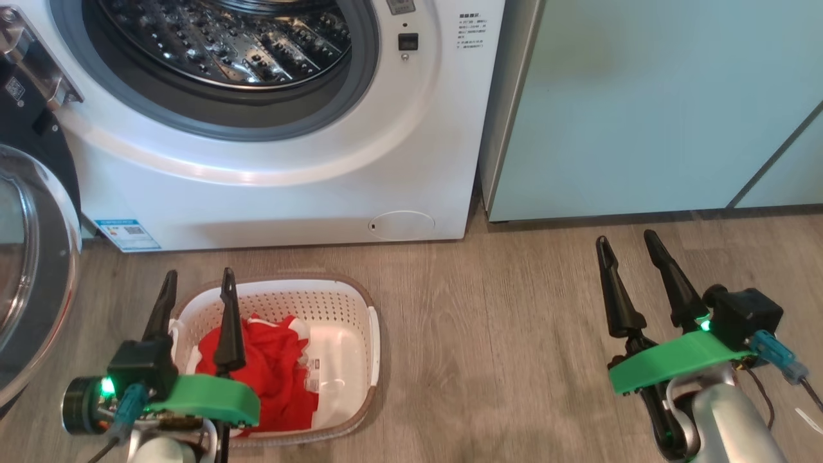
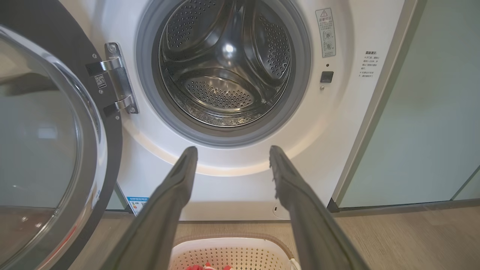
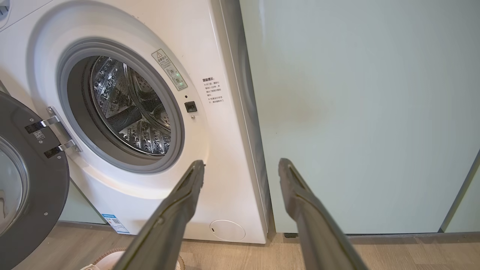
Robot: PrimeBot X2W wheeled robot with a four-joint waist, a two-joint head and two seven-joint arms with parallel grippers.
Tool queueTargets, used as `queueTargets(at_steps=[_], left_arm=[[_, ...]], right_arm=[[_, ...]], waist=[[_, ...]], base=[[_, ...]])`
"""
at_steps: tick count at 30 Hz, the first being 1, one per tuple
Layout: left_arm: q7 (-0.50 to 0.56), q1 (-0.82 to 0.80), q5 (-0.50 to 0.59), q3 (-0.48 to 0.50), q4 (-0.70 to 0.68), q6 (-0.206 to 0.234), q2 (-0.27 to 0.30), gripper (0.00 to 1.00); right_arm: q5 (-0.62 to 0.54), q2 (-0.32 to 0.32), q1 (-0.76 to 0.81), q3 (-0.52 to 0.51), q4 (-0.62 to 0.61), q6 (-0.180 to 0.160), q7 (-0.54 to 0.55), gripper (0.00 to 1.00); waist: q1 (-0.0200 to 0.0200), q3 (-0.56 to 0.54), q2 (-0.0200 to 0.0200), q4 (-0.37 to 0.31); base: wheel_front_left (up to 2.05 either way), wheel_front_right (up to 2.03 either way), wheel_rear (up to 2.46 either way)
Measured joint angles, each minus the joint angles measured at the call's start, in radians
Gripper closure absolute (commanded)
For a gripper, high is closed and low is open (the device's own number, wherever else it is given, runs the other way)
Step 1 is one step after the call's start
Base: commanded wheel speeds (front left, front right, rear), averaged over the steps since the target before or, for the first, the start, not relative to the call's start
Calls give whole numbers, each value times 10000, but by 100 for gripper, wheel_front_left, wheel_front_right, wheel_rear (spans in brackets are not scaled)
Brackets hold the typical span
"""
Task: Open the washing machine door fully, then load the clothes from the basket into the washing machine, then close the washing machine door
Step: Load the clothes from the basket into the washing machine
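Hanging open leftward, the washing machine door bares the drum; left claw and right claw spread.

We found the drum mouth of the washing machine wide open to a straight reach. The door stood swung out on the left, and its black rim walled off that side just beside the basket. A pale green cabinet closed off the right. Between basket and cabinet we had bare wooden floor. The clothes lay uncovered from above, with our left gripper over the basket's left part.
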Motion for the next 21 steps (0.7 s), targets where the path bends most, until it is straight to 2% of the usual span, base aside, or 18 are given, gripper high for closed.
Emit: queueTargets(at_steps=[7, 11, 14, 21], left_arm=[[0, -20, -117, -81, 395, 52, -2, 0], [0, -460, -278, -86, 1141, 90, -2, 0], [0, -1135, -253, -98, 2054, 65, -2, 0], [2, -3196, -242, -79, 5137, -539, 36, 0]], right_arm=[[0, -2, -2, -2, -77, 0, 0, 0], [0, -15, -38, -12, -178, 0, 0, 0], [0, -48, -209, -35, -276, 0, 0, 0], [-2, -134, -933, -27, -571, 0, 0, 0]], waist=[[0, 368, 0, -11], [0, 906, 0, -11], [0, 1454, 0, -2], [0, 3056, -1, 0]], base=[[0, 0, 0], [0, 0, 0], [0, 0, 0], [0, 0, 0]])
